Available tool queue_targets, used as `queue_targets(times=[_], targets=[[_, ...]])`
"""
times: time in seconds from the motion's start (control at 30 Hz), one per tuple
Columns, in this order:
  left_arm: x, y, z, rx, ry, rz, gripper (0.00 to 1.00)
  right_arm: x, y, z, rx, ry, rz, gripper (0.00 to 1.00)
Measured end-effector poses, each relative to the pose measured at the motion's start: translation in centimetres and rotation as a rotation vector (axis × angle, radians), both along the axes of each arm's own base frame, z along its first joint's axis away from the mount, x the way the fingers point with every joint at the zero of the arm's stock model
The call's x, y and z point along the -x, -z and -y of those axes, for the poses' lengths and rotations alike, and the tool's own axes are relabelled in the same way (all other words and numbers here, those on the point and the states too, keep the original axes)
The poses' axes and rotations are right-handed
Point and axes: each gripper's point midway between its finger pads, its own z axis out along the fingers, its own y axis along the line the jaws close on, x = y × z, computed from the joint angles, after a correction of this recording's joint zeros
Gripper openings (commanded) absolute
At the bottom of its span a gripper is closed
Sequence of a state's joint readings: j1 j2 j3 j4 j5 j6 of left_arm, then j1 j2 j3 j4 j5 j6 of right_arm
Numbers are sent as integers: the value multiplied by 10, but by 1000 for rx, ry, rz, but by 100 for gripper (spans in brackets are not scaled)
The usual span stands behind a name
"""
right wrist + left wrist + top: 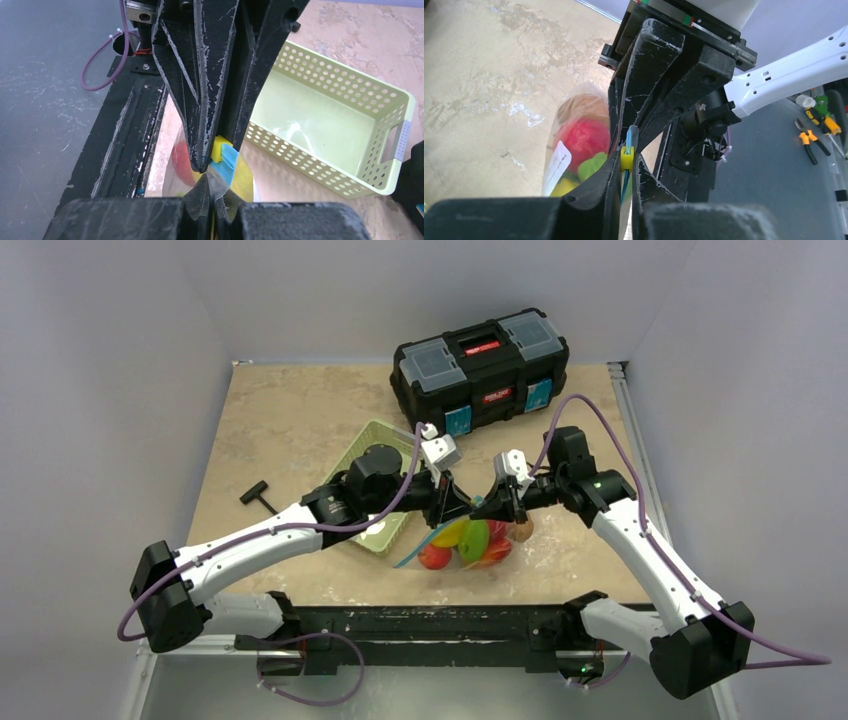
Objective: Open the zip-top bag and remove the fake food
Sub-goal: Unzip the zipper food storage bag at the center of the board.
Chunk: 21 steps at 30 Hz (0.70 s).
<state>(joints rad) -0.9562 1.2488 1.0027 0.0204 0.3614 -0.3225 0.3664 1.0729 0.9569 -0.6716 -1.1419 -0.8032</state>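
The zip-top bag hangs between both grippers just above the table's near middle, full of the fake food: red, green, yellow and orange pieces. My left gripper is shut on the yellow slider of the teal-blue zip strip. My right gripper faces it tip to tip and is shut on the bag's clear top edge beside the blue strip. Red and green food shows through the plastic in the left wrist view. Red and yellow pieces show in the right wrist view.
The pale green lattice basket stands left of the bag, partly under my left arm; its inside holds nothing. A black toolbox stands at the back. A small black T-shaped tool lies at the left.
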Motion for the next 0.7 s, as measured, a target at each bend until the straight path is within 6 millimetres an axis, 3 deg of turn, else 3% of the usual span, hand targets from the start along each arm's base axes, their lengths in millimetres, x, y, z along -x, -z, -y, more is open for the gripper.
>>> queue_targets(times=[0.03,0.13,0.2,0.27,0.33,0.57,0.7], targets=[[1,0,0,1,5,0,0,0,0,0,0,1,1,0],[2,-1,1,4,11,2,0,0,0,0,0,1,-5,32],[2,-2,1,8,12,6,0,1,0,0,-1,0,-8,48],[2,-3,0,9,14,13,0,3,-1,0,-5,-7,-10,53],[4,-4,-1,7,22,20,0,7,-2,0,-16,-27,-16,51],[8,4,-4,-28,50,25,0,16,-1,1,-24,-55,-35,0],[12,9,-6,-50,65,18,0,17,-1,1,-19,-57,-41,0]])
